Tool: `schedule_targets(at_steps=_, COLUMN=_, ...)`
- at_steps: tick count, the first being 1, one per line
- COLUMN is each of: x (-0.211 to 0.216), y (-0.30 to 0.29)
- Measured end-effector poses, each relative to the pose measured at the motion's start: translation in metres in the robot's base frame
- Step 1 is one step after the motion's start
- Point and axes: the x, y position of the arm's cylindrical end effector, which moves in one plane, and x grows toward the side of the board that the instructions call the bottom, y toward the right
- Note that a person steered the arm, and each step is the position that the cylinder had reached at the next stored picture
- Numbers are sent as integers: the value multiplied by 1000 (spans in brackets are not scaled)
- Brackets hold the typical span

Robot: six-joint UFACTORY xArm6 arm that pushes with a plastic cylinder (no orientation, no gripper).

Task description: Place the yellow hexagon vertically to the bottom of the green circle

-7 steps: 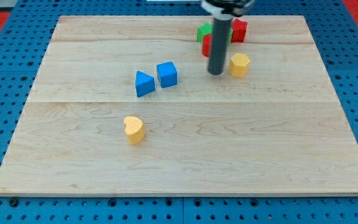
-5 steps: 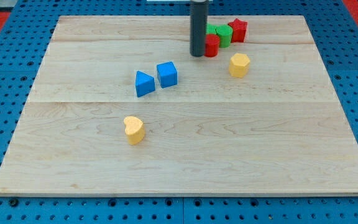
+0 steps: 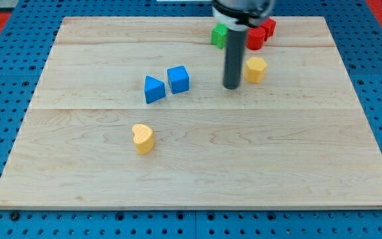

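The yellow hexagon point(image 3: 255, 68) lies in the upper right part of the wooden board point(image 3: 191, 172). My tip point(image 3: 231, 87) rests on the board just left of the hexagon, with a small gap. A green block point(image 3: 217, 34) shows at the view's top, partly hidden behind the rod, so I cannot make out its shape. The hexagon lies below and to the right of this green block.
Two red blocks point(image 3: 256, 38) point(image 3: 268, 26) sit right of the rod, above the hexagon. A blue triangle point(image 3: 154, 89) and a blue cube point(image 3: 178, 79) lie left of my tip. A yellow heart point(image 3: 142, 138) lies lower left.
My tip has moved from beside the red block at the view's top down and right, to just left of the yellow hexagon. The red blocks now sit further right. The hexagon has not moved.
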Motion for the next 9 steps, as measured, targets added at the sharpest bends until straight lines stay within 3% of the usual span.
schedule_targets(at_steps=1, x=-7, y=40)
schedule_targets(at_steps=2, x=-51, y=36)
schedule_targets(at_steps=4, x=-40, y=-1)
schedule_targets(at_steps=6, x=-92, y=-13)
schedule_targets(at_steps=7, x=-70, y=-65)
schedule_targets(at_steps=8, x=-87, y=-147)
schedule_targets(at_steps=9, x=-54, y=-232)
